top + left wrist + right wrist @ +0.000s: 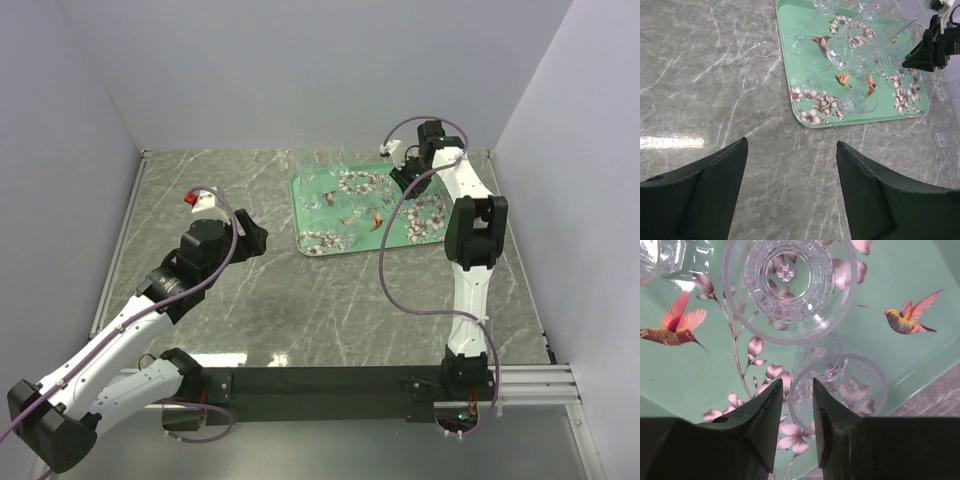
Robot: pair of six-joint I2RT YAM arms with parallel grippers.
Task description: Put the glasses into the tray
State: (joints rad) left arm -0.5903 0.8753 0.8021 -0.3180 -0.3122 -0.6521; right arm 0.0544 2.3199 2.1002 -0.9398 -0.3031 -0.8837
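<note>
The teal flowered tray (365,232) lies at the back right of the table, and it also shows in the left wrist view (805,62). Several clear glasses (322,188) are on it, some stemmed ones standing upright (842,52). My right gripper (403,180) hangs over the tray's far right part. In its wrist view the jaws (797,390) stand narrowly apart astride the rim of an upright glass (850,390), without visibly touching it. A larger glass (790,285) stands just beyond. My left gripper (258,240) is open and empty above bare table (791,145), left of the tray.
White walls close in the grey marble table at the back and both sides. The right arm's purple cable (385,270) loops over the tray's near edge. Faint clear glass shapes (944,139) show on the table right of the tray.
</note>
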